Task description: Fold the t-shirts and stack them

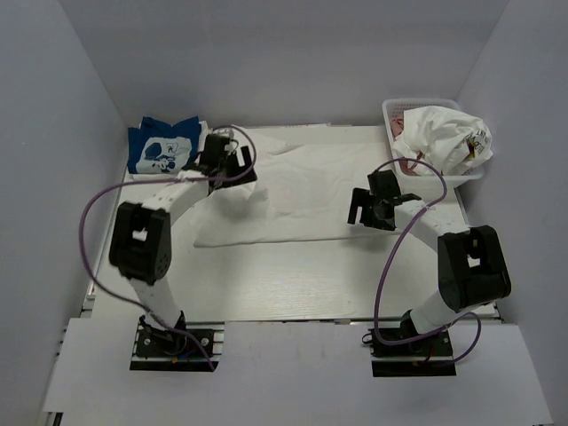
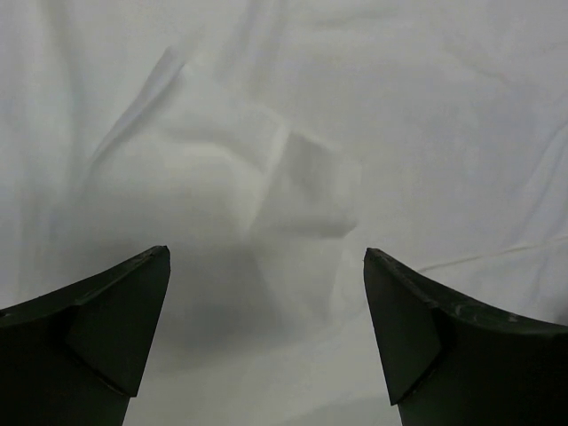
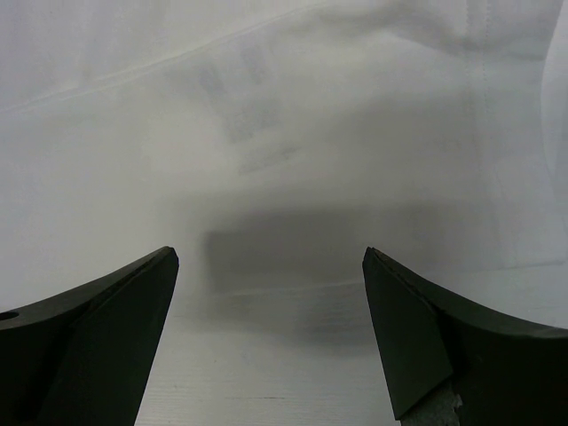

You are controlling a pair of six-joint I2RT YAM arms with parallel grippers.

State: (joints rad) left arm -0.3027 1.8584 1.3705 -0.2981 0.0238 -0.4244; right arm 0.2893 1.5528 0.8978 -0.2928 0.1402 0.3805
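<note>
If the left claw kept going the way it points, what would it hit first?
Probably the white t-shirt: the left gripper, jaws open, aims straight at its rumpled fold with nothing between. How far is unclear.

White tee [image 1: 306, 191] spread centrally — blue tee [image 1: 161, 149] far left, crumpled white tee [image 1: 442, 133] far right.

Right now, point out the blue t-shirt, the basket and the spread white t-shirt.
blue t-shirt [image 1: 164, 153]: top external view, its white graphic.
basket [image 1: 389, 114]: top external view, left rim.
spread white t-shirt [image 1: 302, 191]: top external view, its middle.
</note>
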